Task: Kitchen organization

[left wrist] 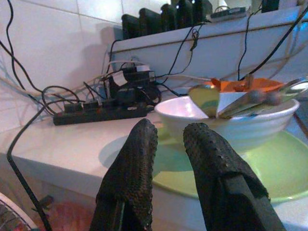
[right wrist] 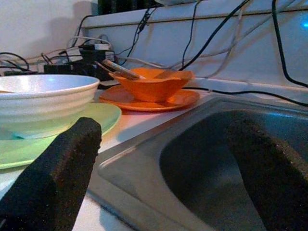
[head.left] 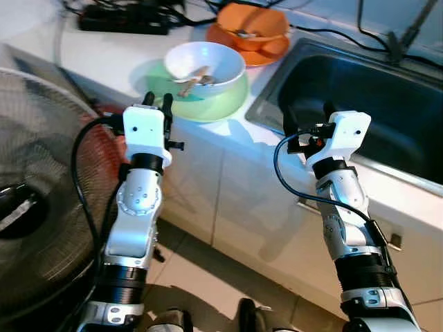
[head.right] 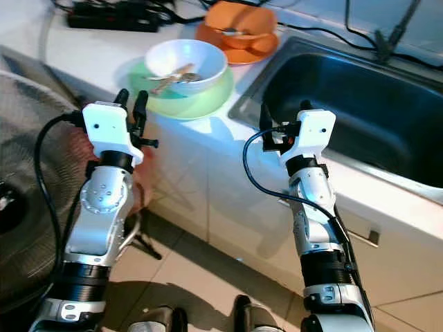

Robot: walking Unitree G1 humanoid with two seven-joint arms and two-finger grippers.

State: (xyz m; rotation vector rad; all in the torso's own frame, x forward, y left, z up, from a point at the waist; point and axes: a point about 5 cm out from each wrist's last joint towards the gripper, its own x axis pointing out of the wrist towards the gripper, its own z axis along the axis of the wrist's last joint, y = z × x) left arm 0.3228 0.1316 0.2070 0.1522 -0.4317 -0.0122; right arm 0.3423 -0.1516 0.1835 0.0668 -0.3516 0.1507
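Jaws: left gripper [head.left: 158, 101] nearly closed, only a narrow gap between its fingers [left wrist: 132, 168], holding nothing. Right gripper [head.left: 309, 115] spread wide, empty, one finger at each edge of the right wrist view.

Left gripper sits at the counter's front edge, just short of the green plate [head.left: 221, 99]. A white bowl [head.left: 205, 66] stands on that plate with spoons [head.left: 196, 78] in it. Right gripper is raised at the near corner of the steel sink [head.left: 367, 104].

Behind, an orange bowl [head.left: 253, 25] rests on an orange plate [head.left: 266, 52], beside the sink's far corner.

Left wrist view adds a black power strip [left wrist: 98, 114] with tangled cables against the tiled wall. Head views add a fan grille [head.left: 41, 200] at the robot's left, beside the cabinet.
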